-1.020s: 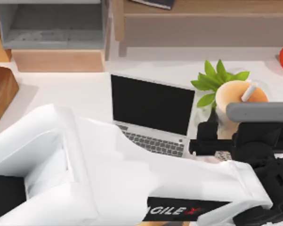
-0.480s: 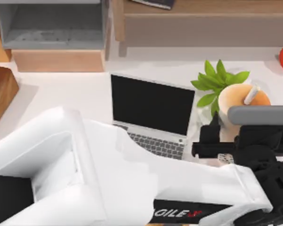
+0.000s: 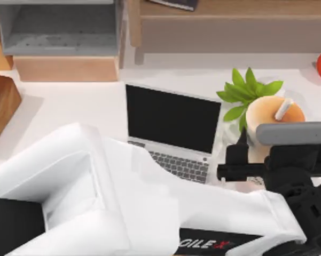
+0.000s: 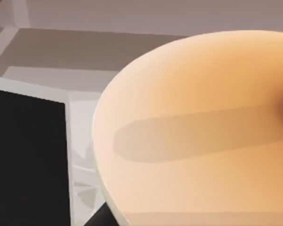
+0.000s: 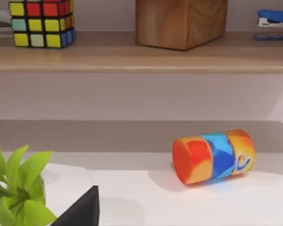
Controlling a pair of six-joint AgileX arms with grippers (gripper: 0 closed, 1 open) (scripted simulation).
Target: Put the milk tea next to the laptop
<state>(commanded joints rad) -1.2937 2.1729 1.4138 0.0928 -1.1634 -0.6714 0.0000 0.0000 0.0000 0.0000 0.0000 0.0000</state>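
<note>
Milk tea: the milk tea (image 3: pixel 272 114) stands at the right of the top view, just right of the laptop's screen edge and in front of the green plant (image 3: pixel 245 92); its lid and white straw (image 3: pixel 282 109) show above the arm's grey wrist block.
Laptop: the laptop (image 3: pixel 172 121) sits open at the frame's centre on the white counter (image 3: pixel 80 104), black screen facing the arms, part of the keyboard covered by the left arm.
Left end effector: the left end effector (image 3: pixel 252 160) is at the cup's lower body, its black parts on both sides of the cup; I judge it closed on the milk tea, since the left wrist view has the tan cup (image 4: pixel 202 132) pressed right up to the lens beside the laptop's dark screen (image 4: pixel 26 155).
Change: over the last second the cup has drifted slightly right and down in the frame and then settled back a little towards the laptop, with the arm following.
Meaning: the cup is already near the laptop, so I judge what remains is setting it down and letting go.
Right arm: parked; its wrist view looks at a shelf with a puzzle cube (image 5: pixel 41 22), a wooden block (image 5: pixel 181 21) and a coloured can (image 5: pixel 213 155) lying on its side.
Risk: a tall cup could tip on release.
</note>
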